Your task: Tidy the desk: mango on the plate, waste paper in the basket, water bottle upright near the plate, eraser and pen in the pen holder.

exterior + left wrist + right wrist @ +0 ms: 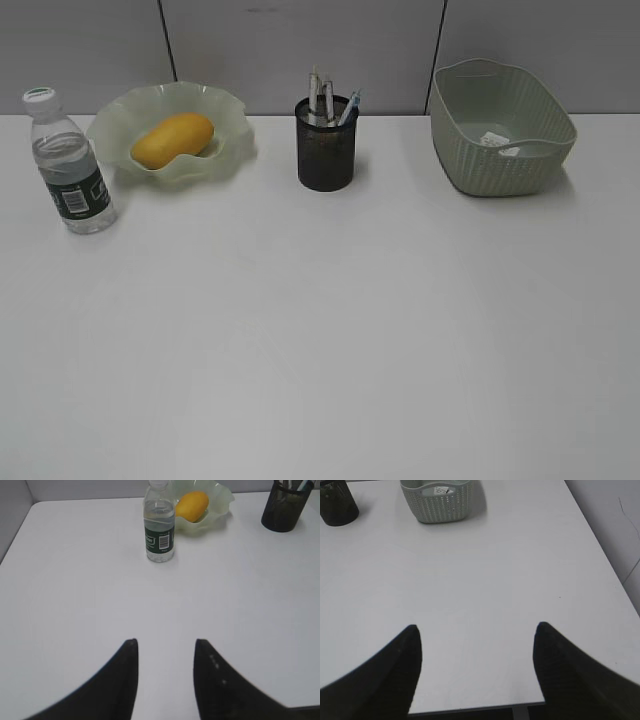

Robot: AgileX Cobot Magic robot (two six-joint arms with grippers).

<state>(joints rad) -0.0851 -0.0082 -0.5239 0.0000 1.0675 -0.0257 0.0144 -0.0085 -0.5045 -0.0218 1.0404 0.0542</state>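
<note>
Bare white desk (320,350) fills the foreground of the exterior view, with every task item lined along its far edge. Toward the far left corner the water bottle (68,165) stands upright, white cap on, just beside the wavy-rimmed plate (225,125), where the mango (173,140) rests inside. Midway along the far edge the black mesh pen holder (326,143) carries several pens (321,98); whether the eraser is inside cannot be told through the mesh. Toward the far right corner the ribbed sage-green basket (480,165) holds a small white wad with dark print, apparently the waste paper (495,140).

Neither arm appears in the exterior view. From the left wrist, the left gripper (165,647) hangs over open desk well short of the bottle, its dark jaws apart with nothing between them. From the right wrist, the right gripper (478,632) sits near the desk's near right corner, jaws spread wider still and likewise empty.

By this layout the sorting looks essentially finished: fruit plated, bottle standing, paper binned, pens stowed. What remains appears to be pulling both arms clear, and at most confirming the eraser is in the holder; no item on the open surface seems to call for another pick.
</note>
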